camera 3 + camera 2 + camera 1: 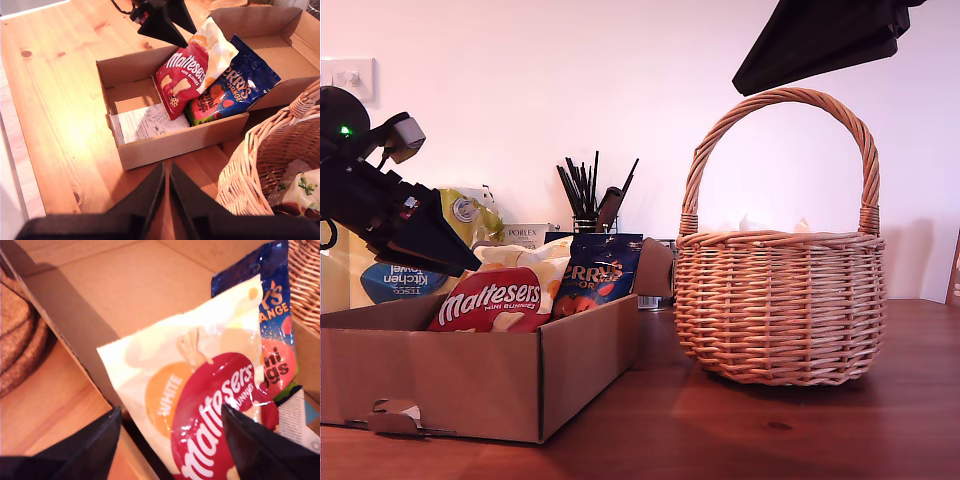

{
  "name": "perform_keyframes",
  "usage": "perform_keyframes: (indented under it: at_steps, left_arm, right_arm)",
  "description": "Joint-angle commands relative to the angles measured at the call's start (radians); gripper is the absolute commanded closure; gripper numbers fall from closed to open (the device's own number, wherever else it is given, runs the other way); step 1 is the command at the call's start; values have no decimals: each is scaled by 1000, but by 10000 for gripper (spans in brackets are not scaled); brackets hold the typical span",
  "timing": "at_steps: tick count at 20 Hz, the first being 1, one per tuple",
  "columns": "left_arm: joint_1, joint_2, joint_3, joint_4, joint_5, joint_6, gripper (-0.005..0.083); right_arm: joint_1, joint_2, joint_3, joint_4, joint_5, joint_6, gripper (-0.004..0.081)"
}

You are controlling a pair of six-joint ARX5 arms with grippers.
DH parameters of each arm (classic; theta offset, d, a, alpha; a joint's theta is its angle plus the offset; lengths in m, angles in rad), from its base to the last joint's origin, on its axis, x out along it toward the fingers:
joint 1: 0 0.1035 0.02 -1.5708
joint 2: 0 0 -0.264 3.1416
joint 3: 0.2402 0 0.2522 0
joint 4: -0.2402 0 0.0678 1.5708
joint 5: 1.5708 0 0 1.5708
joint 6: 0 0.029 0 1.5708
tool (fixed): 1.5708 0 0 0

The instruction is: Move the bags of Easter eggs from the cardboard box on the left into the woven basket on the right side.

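My first gripper hangs over the cardboard box at the exterior view's left, its fingers apart and poised above the Maltesers bag without touching it, as far as the first wrist view shows. My second gripper hangs high above the counter, between the box and the woven basket, its fingers together with only a thin slit between them and nothing held.

The box stands on the counter at the exterior view's left, the basket close beside it at that view's right. Three pouches lean together inside the box: a red Maltesers bag nearest, a cream-yellow bag behind it, and a dark blue Terry's bag beside them, toward the basket. A printed paper sheet lies flat on the box floor next to the red bag.

In the second wrist view the basket holds a white bag with green marks; its lettering is too small to read. Pale tips show just above the basket rim in the exterior view.

Behind the box, at the far side of the counter, stand a kitchen towel pack, a small white Porlex box, and a holder of dark utensils.
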Motion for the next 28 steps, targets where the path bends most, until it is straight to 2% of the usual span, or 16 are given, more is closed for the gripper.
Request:
perform_keyframes:
  at_steps: [1,8,14,17,19,21,24,28]
  left_arm:
    - [-11,44,-5,9,2,-3,210]
    - [-24,65,-5,12,13,-14,213]
    - [-21,62,34,-117,36,-10,411]
    - [-21,58,98,-241,43,-10,463]
    - [-23,58,136,-340,85,1,492]
    - [-36,59,140,-410,102,6,488]
    - [-77,59,136,-496,98,76,479]
    - [-146,59,136,-529,32,108,335]
  right_arm:
    - [4,-4,-10,4,0,-2,783]
    - [4,-4,-10,3,0,-2,783]
    - [4,-4,-10,3,0,-2,783]
    - [4,-4,-10,3,0,-2,783]
    - [4,-4,-10,3,0,-2,783]
    - [4,-4,-10,4,-1,-2,783]
    - [4,-4,-10,3,0,-2,783]
    - [4,-4,-10,3,0,-2,783]
